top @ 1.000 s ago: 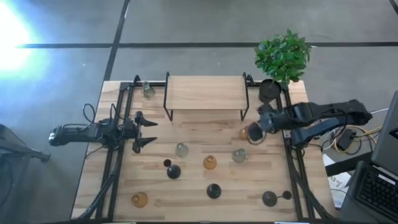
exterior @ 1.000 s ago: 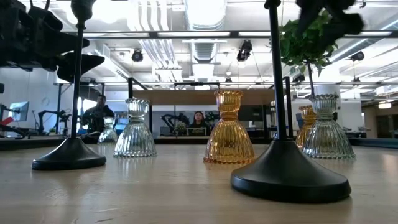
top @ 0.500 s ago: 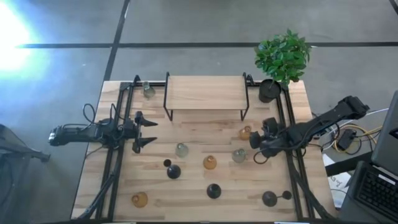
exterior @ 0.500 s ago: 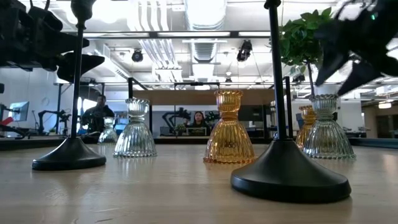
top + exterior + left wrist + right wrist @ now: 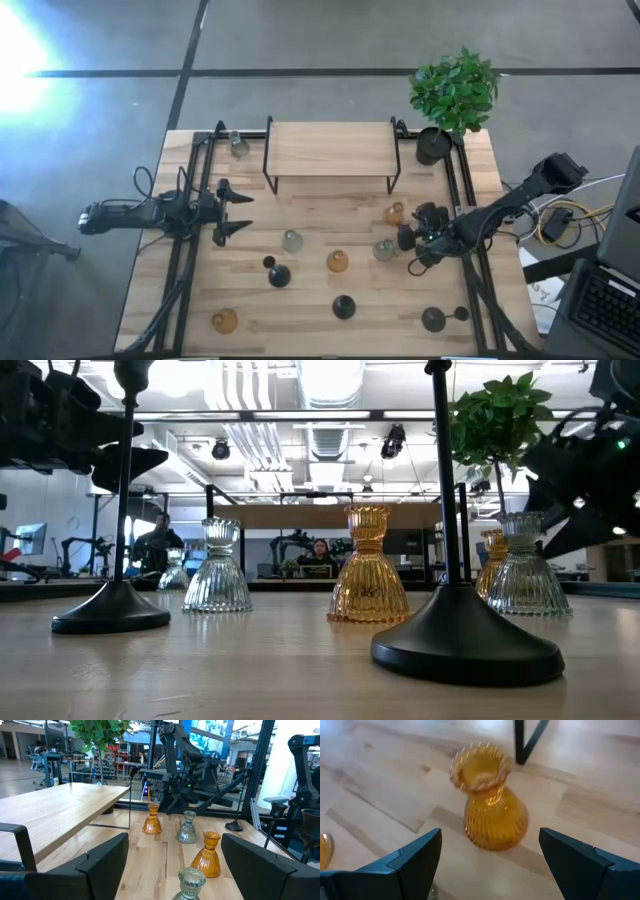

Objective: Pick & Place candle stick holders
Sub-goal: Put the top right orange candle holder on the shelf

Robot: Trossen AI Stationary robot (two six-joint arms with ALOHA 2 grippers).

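Several candle stick holders stand upright on their bases on the wooden table. An amber one (image 5: 395, 213) (image 5: 490, 815) stands near the shelf's right leg. A clear-grey one (image 5: 384, 250) is just nearer, with another amber one (image 5: 338, 262) and another clear one (image 5: 292, 240) further left. Black round-based ones (image 5: 343, 307) stand toward the near edge. My right gripper (image 5: 408, 248) (image 5: 490, 840) hangs open, slanting down, just right of the clear-grey holder, and its fingers frame the amber one ahead without touching it. My left gripper (image 5: 248, 212) (image 5: 175, 840) waits open and level at the table's left.
A wooden shelf on black metal legs (image 5: 331, 148) stands at the far middle, with a potted green plant (image 5: 452, 95) at the far right corner. Another clear holder (image 5: 238, 146) sits far left and an amber one (image 5: 225, 321) near left. Black frame rails (image 5: 468, 280) run along both sides.
My right gripper has come down toward the table and shifted toward the near edge, tipping further downward. It has ended low beside the clear-grey holder on the right. Its fingers have stayed open. No holder has moved.
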